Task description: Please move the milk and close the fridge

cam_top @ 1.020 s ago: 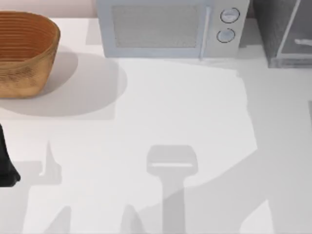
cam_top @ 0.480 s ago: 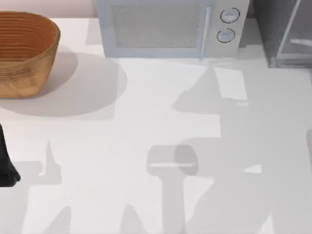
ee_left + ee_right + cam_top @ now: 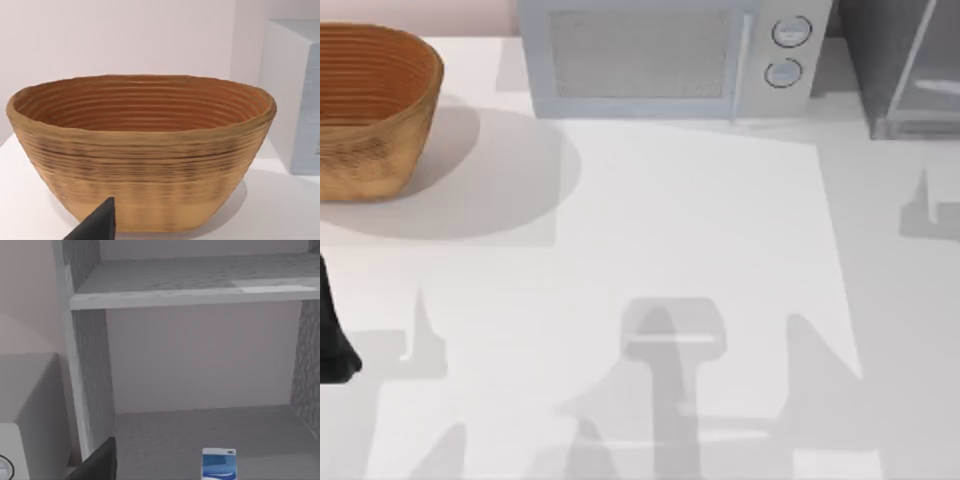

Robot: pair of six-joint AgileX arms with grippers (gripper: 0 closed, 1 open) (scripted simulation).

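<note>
The fridge (image 3: 90,365) stands open in the right wrist view, with a shelf (image 3: 200,292) across its upper part. The milk (image 3: 218,463), a small carton with a white top, stands upright on the fridge's floor below the shelf. A dark part of my right gripper (image 3: 99,464) shows in front of the fridge, apart from the milk. In the top view the fridge (image 3: 880,60) sits at the back right corner. My left arm (image 3: 332,345) is parked at the table's left edge, and my left gripper (image 3: 97,226) faces the basket.
A woven basket (image 3: 370,110) stands at the back left and also shows close in the left wrist view (image 3: 145,150). A light-grey microwave (image 3: 660,55) with two round dials stands at the back middle. Arm shadows lie across the white table (image 3: 650,220).
The arm shadows on the right half of the table have shifted toward the front and the right edge. Basket, microwave, fridge and left arm have not moved.
</note>
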